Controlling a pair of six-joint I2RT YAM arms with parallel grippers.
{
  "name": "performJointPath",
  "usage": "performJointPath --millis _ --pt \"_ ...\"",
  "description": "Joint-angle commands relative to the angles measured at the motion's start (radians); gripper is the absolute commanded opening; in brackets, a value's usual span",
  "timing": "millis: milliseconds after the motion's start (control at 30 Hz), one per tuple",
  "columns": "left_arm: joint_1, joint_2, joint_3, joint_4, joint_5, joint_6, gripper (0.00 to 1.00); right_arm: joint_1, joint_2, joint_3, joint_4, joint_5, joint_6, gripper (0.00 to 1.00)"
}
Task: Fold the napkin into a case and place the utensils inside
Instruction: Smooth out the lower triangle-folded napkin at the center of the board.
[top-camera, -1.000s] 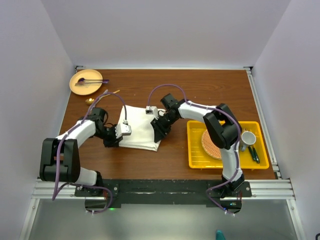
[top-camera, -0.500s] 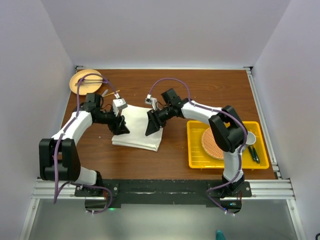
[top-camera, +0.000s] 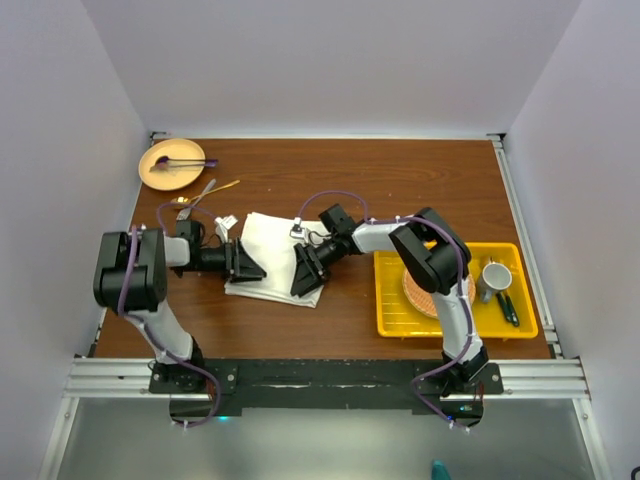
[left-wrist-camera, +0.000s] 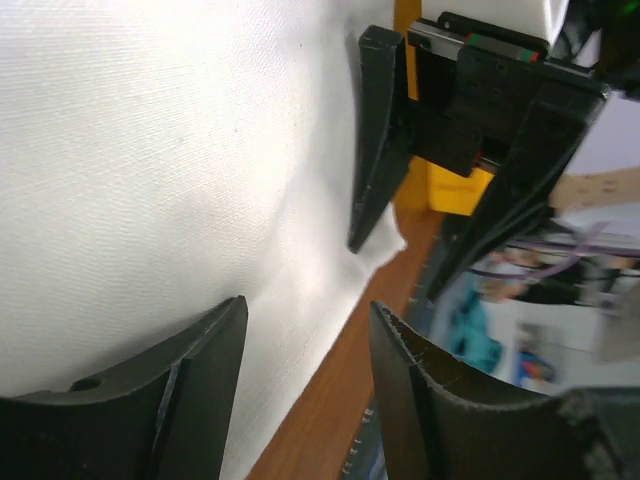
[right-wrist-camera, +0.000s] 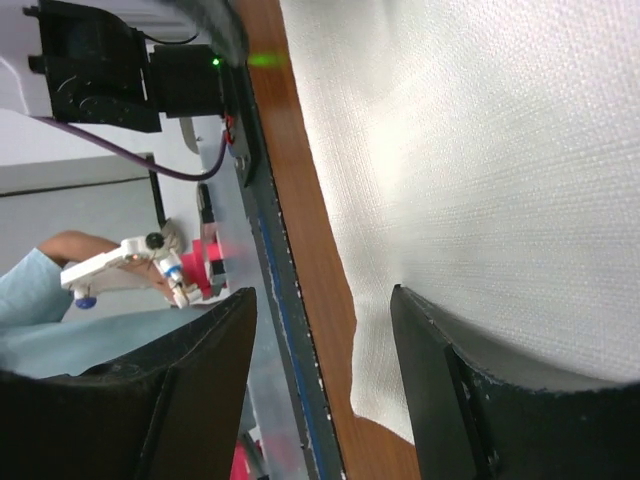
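The cream-white napkin (top-camera: 272, 250) lies folded flat on the brown table, left of centre. My left gripper (top-camera: 247, 267) is open and low at its left front part; in the left wrist view (left-wrist-camera: 305, 345) one finger rests on the cloth (left-wrist-camera: 150, 170) and the other is over bare wood. My right gripper (top-camera: 306, 273) is open at the napkin's right front corner, one finger on the cloth (right-wrist-camera: 480, 150), the other past its edge (right-wrist-camera: 322, 345). The gold utensils (top-camera: 205, 192) lie on the table behind the left arm.
A tan plate (top-camera: 160, 172) with a purple utensil (top-camera: 178, 160) sits at the back left. A yellow tray (top-camera: 392, 315) on the right holds a woven orange mat (top-camera: 418, 290), a mug (top-camera: 495, 277) and green-handled utensils (top-camera: 508, 308).
Both grippers have stayed near the napkin's front edge and lie low on it. The left gripper has moved a little to the right.
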Motion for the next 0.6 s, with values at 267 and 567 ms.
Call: performJointPath --millis 267,567 --pt "0.13 0.31 0.15 -0.249 0.084 0.254 0.48 -0.009 0.014 -0.028 -0.08 0.155 -0.099 0.61" --pt "0.092 0.081 0.314 -0.559 0.087 0.605 0.54 -0.009 -0.151 0.112 -0.277 0.146 -0.252 0.6"
